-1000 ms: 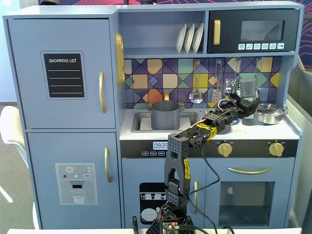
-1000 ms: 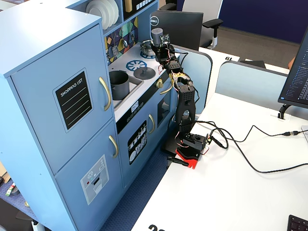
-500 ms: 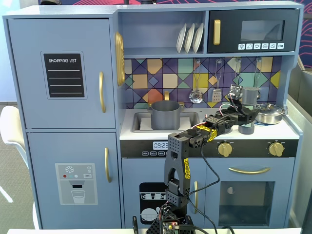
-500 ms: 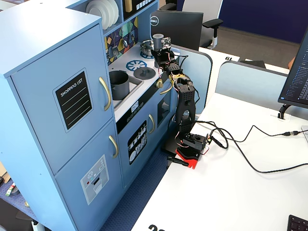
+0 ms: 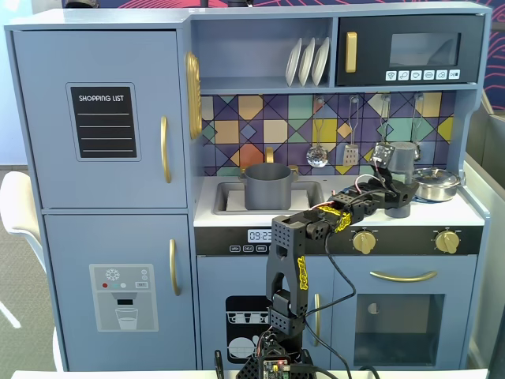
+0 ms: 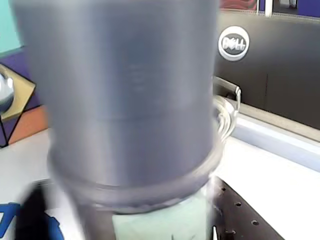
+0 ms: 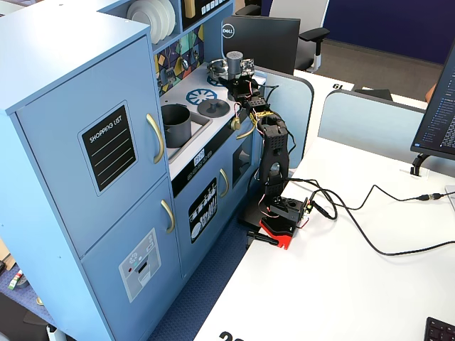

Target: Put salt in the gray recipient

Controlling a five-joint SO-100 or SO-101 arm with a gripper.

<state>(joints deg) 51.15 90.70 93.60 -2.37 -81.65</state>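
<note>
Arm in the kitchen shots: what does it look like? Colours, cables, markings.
The arm is black, built of boxy segments, with yellow patches at several joints. Black cables loop off it, and thin coloured wires run near the claw. Its base sits on a red plate with an exposed circuit board, seen in a fixed view. No lettering is legible.

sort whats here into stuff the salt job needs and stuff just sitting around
Needed:
- salt shaker, at the claw on the stovetop, filling the wrist view
- gray pot, standing in the sink

Just sitting around:
- silver pan
- flat gray lid
- white plates
- hanging utensils
</note>
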